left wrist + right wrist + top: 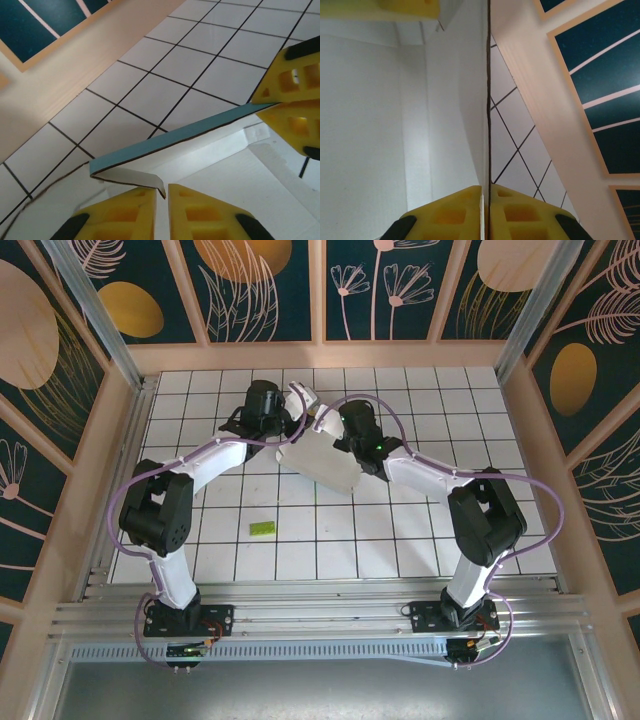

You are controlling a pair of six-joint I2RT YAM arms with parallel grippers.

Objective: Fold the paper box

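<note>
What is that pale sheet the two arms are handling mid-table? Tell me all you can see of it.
It is a box of thin card, white on one face, light blue on the other, only partly folded. It is held up over the tiled table, white face up, with one long wall raised so its blue outside shows and a small flap curling at one end. The left claw is open at that flap; the right claw pinches the wall's other end.
</note>
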